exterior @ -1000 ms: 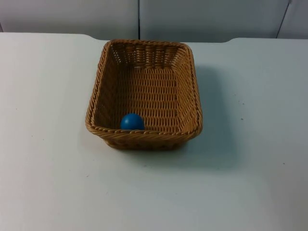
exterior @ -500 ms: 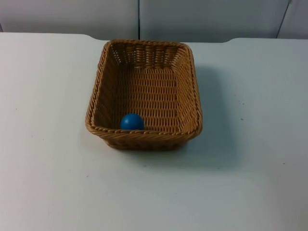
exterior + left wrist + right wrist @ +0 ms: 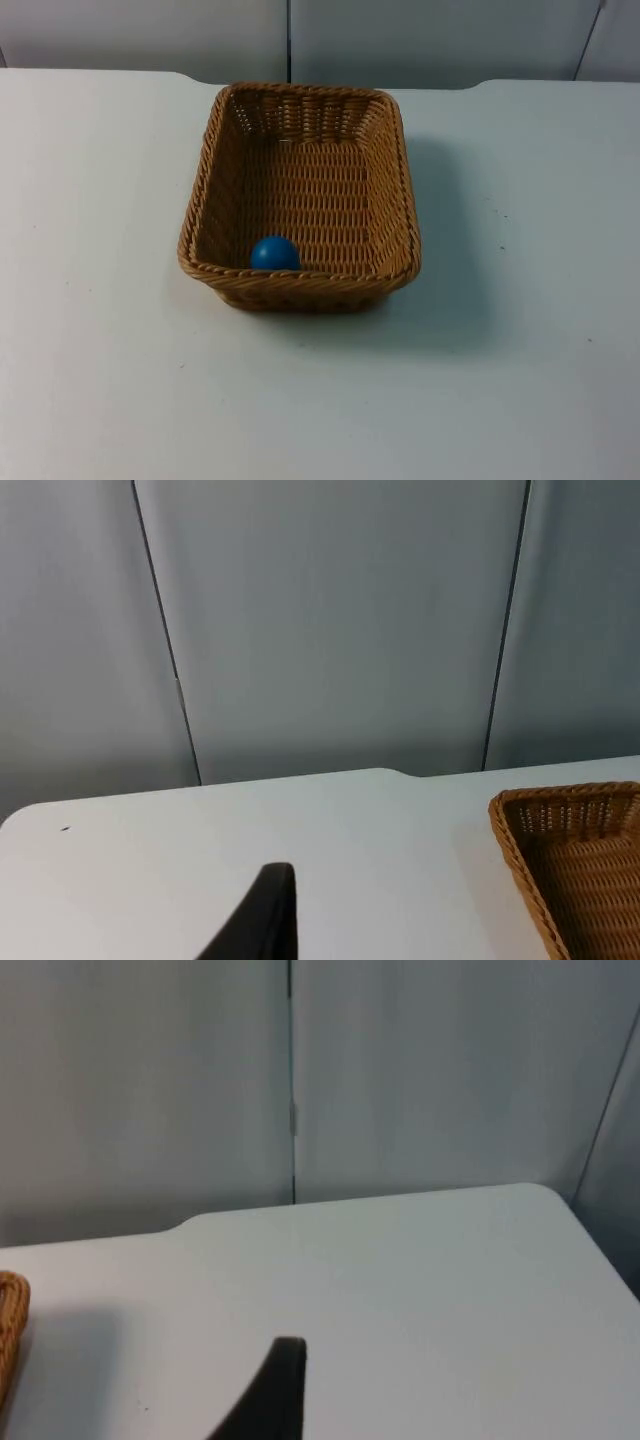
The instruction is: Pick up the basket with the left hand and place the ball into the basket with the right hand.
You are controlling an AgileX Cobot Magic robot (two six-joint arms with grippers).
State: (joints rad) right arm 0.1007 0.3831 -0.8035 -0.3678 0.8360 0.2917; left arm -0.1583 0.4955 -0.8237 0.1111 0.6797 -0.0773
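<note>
Blue ball (image 3: 274, 252) already sits inside the wicker basket (image 3: 300, 290), against its near wall. Left gripper (image 3: 262, 920) and right gripper (image 3: 268, 1392) wait off to either side, can't tell their opening. Looks done; just stay clear of the basket.

We see a white counter (image 3: 100, 380) ending at a grey partition wall (image 3: 150, 35). One wicker basket (image 3: 215, 200) sits flat on it, near the middle, closer to the wall edge. Its shadow falls on the counter just beside its right side.
</note>
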